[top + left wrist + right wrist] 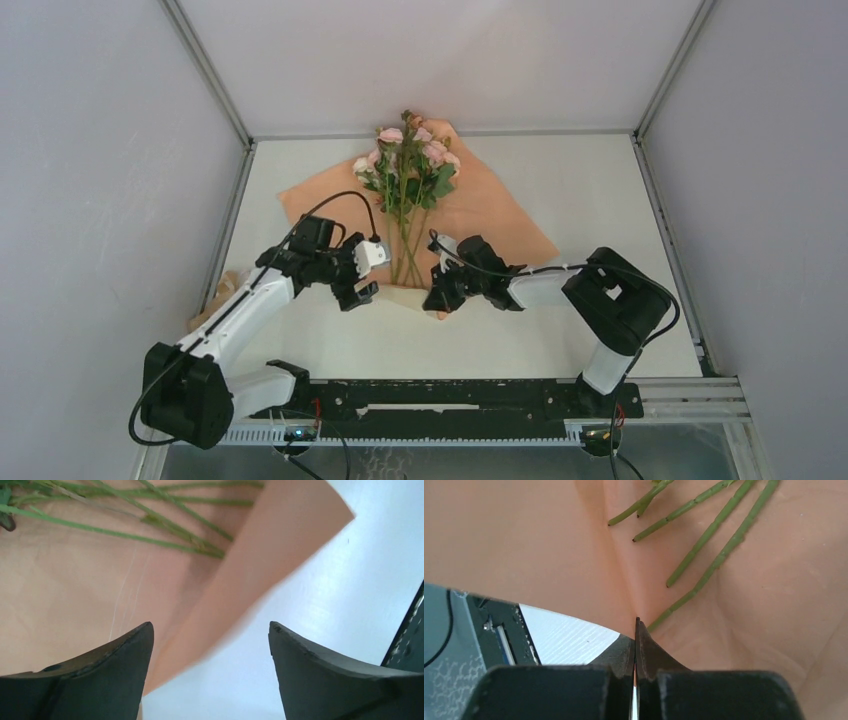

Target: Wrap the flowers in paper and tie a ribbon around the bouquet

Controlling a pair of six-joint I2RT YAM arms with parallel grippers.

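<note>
While left gripper [210,647] hangs wide open and empty over near edge of tan kraft paper sheet [490,215], right gripper [636,630] pinches sheet's raised near fold. Pink rose bunch with green stems [405,165] lies on sheet, stems toward arms.

left gripper [211,625]: jaws stood wide apart, gripping nothing
paper [75,590]: peach, corner flap folded over
flower stems [165,520]: thin, green, lay on paper at top
table [340,590]: white, showed at right

Flowers [410,175] on paper [500,215]; paper mid worktop [600,180], nearer far edge; blooms twd far edge, stem ends twd near edge.
</note>
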